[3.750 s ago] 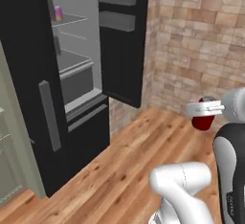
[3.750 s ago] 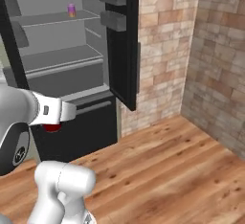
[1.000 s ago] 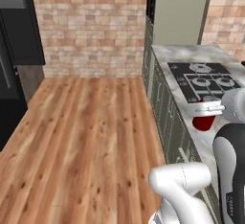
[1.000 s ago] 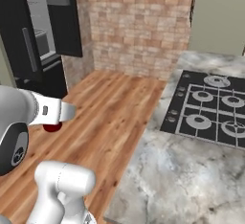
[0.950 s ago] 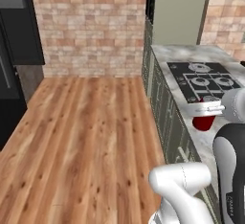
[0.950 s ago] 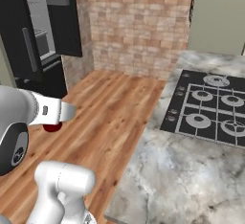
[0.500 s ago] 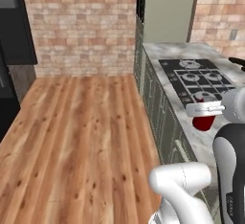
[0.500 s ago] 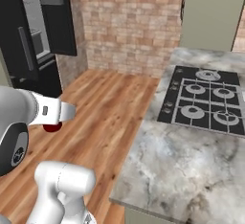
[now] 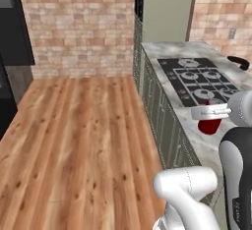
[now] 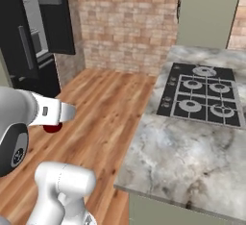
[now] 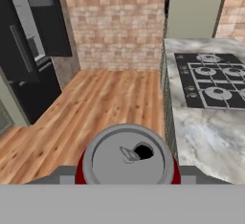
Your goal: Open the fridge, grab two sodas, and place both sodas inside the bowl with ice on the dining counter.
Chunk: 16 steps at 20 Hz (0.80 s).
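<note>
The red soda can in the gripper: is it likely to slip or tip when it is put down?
The red soda can looks smooth and glossy, so it may slip in the gripper. It is a cylinder, so on its side it would probably roll. Its flat silver top suggests it stands stably upright.

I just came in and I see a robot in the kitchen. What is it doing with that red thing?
The robot's gripper is holding a red soda can, silver top up. It is next to a marble counter with a black stovetop. The black fridge is off to the side and its door is open. The bowl with ice is not reached yet.
</note>
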{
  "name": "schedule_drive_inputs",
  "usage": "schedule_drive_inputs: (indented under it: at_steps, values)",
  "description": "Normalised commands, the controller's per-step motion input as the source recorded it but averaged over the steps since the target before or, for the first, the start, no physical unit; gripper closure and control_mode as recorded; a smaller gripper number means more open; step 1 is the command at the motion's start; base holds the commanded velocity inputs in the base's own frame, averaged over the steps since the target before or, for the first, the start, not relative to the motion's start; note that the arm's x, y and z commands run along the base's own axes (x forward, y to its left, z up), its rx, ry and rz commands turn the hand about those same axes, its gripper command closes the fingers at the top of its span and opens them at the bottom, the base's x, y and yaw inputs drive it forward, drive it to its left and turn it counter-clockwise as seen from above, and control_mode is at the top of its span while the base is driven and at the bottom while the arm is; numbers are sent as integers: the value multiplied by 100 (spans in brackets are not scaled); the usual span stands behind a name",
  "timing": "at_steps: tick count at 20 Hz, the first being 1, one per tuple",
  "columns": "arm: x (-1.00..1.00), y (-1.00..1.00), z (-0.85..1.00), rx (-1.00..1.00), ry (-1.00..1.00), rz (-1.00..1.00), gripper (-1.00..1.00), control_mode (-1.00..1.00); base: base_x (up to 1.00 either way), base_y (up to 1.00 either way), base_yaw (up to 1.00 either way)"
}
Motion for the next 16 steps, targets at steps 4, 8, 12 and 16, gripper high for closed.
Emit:
schedule_drive_inputs:
  at_steps: [4,8,12,16]
  values:
    - [0,0,0,0,0,0,100,100,-100,-63,-16]
    - [0,0,0,0,0,0,100,100,-100,-59,-17]
    - [0,0,0,0,0,0,100,100,-100,-54,-17]
    - [0,0,0,0,0,0,100,100,-83,29,-2]
